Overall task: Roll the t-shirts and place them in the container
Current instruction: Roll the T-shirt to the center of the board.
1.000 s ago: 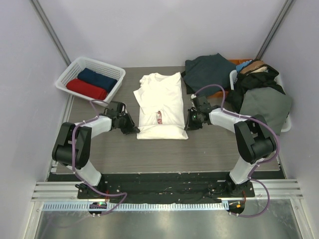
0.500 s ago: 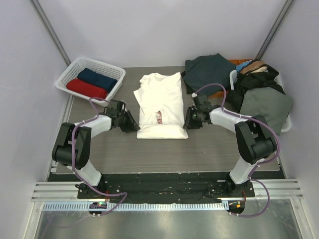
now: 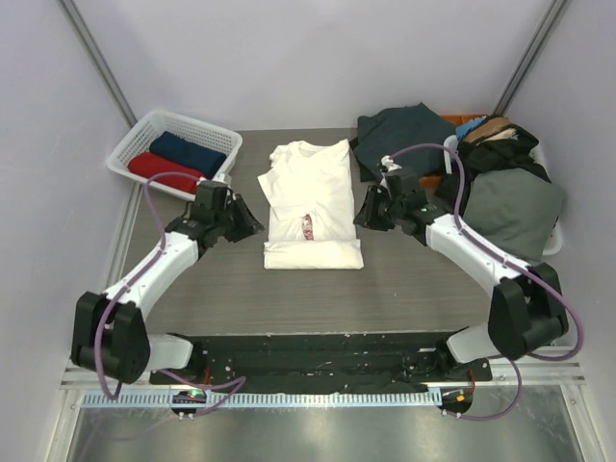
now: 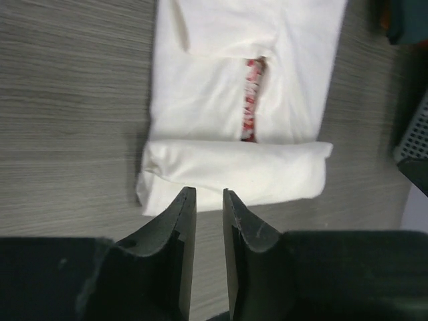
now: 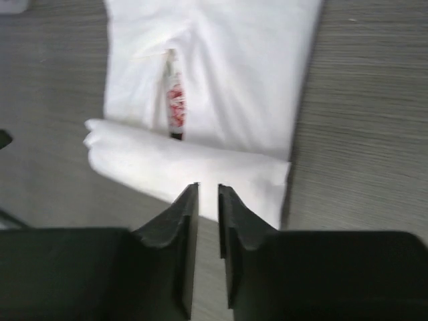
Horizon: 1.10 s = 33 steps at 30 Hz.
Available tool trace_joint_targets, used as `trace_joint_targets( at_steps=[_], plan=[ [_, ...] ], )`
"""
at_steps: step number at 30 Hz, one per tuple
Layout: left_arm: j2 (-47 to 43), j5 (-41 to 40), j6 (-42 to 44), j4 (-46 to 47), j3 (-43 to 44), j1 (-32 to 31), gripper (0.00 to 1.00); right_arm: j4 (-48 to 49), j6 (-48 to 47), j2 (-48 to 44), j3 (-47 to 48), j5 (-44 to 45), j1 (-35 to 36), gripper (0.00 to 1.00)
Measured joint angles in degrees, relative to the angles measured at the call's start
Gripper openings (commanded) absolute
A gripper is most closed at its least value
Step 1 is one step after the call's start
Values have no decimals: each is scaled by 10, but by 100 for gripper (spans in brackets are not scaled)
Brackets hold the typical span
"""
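A cream-white t-shirt [image 3: 310, 197] lies folded into a long strip in the middle of the table, with a slit of pink rose print [image 3: 308, 227] showing. Its near end is rolled into one thick band [image 4: 234, 170], which also shows in the right wrist view [image 5: 194, 167]. My left gripper [image 3: 246, 221] hovers just left of the shirt, and its jaws [image 4: 208, 190] are slightly apart and empty. My right gripper [image 3: 365, 214] hovers just right of the shirt, and its jaws [image 5: 208, 186] are slightly apart and empty. Neither touches the fabric.
A white lattice basket [image 3: 135, 144] at the back left holds a rolled red shirt [image 3: 166, 171] and a rolled navy shirt [image 3: 188, 152]. A dark green garment [image 3: 399, 135] and a heap of clothes [image 3: 500, 183] fill the back right.
Both arms have risen and stretched out. Both grippers have left the shirt's near corners and moved a little farther back along its sides. The shirt has stayed put.
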Motion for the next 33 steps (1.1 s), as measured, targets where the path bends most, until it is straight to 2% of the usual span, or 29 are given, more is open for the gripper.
trace_joint_targets(
  at_steps=[1,2,5,8,11,19,27,33],
  plan=[
    [-19,0,-1,-3,0,-11,7,9,7,-17,-5,-14,4,4],
    [-31,2,-6,-3,0,-20,2,27,16,-33,-15,-36,6,1],
    [-55,35,-21,27,-16,-47,0,101,54,-61,-67,-113,12,1],
    [-44,78,-46,84,-61,-60,0,189,102,-44,-126,-180,17,1],
    [-5,113,-68,130,-86,-63,0,261,145,14,-151,-228,26,1],
    [131,178,-108,276,-89,-69,0,424,217,149,-157,-290,35,1],
    [228,187,-109,337,-89,-57,0,485,235,244,-151,-301,27,1],
    [231,168,-103,339,-94,-30,0,468,211,244,-150,-302,-12,1]
  ],
)
